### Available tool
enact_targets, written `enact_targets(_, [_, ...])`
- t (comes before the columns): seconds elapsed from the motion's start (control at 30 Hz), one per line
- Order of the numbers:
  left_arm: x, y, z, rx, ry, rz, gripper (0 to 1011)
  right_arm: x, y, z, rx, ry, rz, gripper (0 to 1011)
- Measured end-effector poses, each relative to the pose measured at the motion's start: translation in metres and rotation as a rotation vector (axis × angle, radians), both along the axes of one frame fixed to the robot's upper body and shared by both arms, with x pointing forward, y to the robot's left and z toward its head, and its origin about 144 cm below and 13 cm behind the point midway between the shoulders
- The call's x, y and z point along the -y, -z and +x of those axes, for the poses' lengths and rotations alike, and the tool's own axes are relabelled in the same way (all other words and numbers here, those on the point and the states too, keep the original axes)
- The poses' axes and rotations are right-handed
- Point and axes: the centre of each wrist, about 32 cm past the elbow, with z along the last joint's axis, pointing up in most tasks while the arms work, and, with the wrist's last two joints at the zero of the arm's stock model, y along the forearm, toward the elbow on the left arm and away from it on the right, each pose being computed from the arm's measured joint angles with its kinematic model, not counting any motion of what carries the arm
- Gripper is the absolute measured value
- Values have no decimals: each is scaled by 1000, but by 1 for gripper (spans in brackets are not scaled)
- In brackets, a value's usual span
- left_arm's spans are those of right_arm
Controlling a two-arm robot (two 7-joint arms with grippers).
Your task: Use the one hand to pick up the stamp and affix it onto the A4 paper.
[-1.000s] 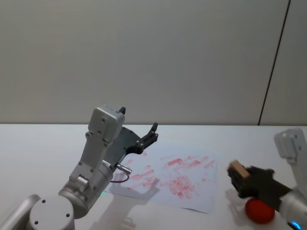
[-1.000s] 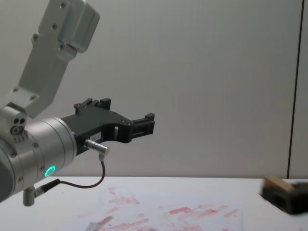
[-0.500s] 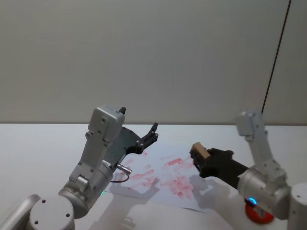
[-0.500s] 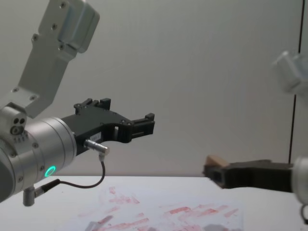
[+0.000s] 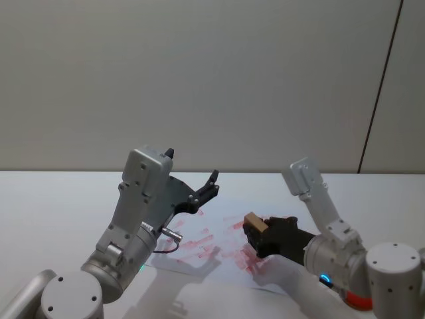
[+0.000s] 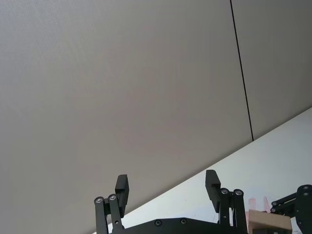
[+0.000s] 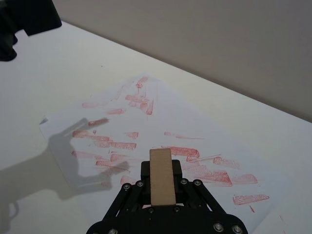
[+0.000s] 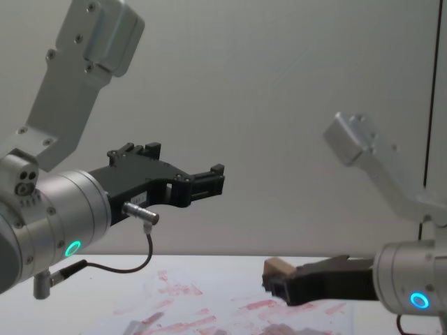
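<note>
- My black-fingered right hand [image 5: 260, 234], on its silver blue-ringed wrist, has its jaws clamped on the small pale wooden stamp [image 7: 161, 175].
- The stamp looks light and rigid; gripping its sides should leave the face free to press.
- Just below lies the white, red-smeared A4 paper [image 7: 161, 122], flat on the white worktop [image 7: 73, 63]; it is thin and may slide.
- Farther off, the green-ringed black left gripper [image 6: 166, 187] hangs raised, jaws wide apart and empty.

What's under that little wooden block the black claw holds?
The red-smeared A4 paper, with a gap below the stamp. The right gripper hides the stamp's underside.
</note>
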Motion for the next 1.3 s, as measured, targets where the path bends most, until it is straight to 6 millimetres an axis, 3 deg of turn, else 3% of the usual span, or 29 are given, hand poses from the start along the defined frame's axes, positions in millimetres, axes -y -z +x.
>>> enact_targets(0.53, [0, 0, 0, 0, 0, 0, 1003, -6, 1, 8, -67, -26, -84, 220])
enact_targets(1.3, [0, 0, 0, 0, 0, 0, 1002, 0, 3, 0, -163, 14, -129, 220])
